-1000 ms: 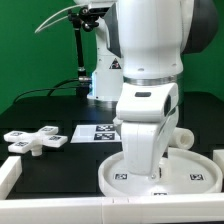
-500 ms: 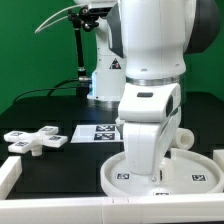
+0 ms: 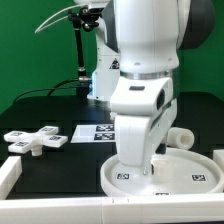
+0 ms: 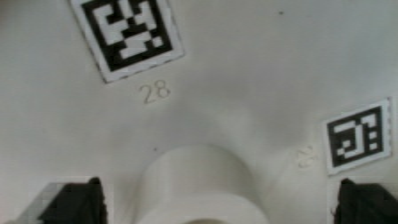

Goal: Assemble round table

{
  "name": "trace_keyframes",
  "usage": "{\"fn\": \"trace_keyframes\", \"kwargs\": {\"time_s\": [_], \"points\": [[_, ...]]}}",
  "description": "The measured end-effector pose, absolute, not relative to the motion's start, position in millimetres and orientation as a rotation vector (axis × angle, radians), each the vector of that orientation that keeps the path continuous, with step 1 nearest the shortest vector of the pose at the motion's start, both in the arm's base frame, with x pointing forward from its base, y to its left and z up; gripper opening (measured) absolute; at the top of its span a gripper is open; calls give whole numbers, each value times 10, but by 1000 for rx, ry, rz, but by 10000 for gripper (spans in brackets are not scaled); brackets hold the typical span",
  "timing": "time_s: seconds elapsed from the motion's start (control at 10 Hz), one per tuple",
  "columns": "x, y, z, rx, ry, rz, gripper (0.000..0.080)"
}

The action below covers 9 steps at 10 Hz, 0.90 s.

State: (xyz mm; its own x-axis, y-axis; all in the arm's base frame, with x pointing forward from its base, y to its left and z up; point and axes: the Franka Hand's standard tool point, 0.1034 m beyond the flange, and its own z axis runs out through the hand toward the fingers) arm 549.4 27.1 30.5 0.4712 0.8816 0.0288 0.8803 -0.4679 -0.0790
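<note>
Round table disc bears a tag numbered 28.

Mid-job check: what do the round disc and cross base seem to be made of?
Round disc: probably matte white plastic; smooth, even surface, moulded rim, no grain. Its tags look printed. Cross base: seemingly the same matte white plastic; uniform colour, crisp blocky arms, no shine.
</note>
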Motion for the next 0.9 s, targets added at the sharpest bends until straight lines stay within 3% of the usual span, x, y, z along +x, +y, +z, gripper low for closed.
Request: {"fn": "trace_keyframes", "kwargs": {"time_s": [0.3,0.5,0.6,0.9], "points": [[5167,396,524,-2770,-1372,-13,649],[4981,711,627,-2903,-1103,-53,649],[4940,868,632,-2914,-1069,-50,649],[4940,857,618,-2912,-1073,-45,649]]}}
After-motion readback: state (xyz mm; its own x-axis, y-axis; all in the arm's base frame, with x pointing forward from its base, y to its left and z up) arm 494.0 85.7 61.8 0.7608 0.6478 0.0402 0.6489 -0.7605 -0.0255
